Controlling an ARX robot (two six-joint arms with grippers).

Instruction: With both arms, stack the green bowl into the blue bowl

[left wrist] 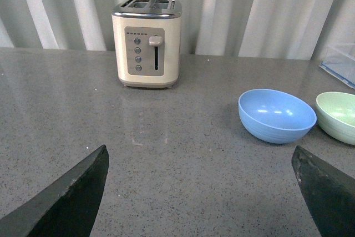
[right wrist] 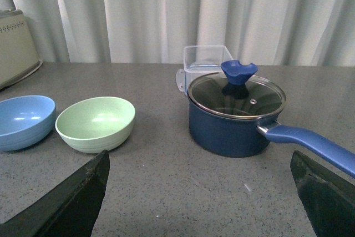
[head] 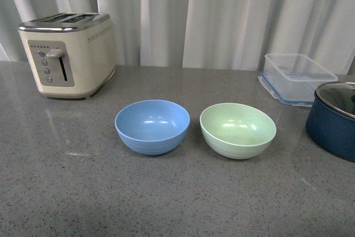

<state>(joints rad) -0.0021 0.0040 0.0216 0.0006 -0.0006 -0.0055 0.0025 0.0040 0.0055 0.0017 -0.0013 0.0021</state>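
The green bowl (head: 238, 130) stands upright on the grey counter, just right of the blue bowl (head: 152, 126); a small gap parts them. Both are empty. Neither arm shows in the front view. My left gripper (left wrist: 199, 162) is open and empty, well back from the blue bowl (left wrist: 276, 115), with the green bowl (left wrist: 338, 116) at the frame's edge. My right gripper (right wrist: 199, 162) is open and empty, back from the green bowl (right wrist: 96, 124) and the blue bowl (right wrist: 25, 121).
A cream toaster (head: 69, 54) stands at the back left. A clear lidded plastic box (head: 297, 77) stands at the back right. A dark navy pot with a glass lid (head: 334, 119) and a long blue handle (right wrist: 310, 144) sits right of the green bowl.
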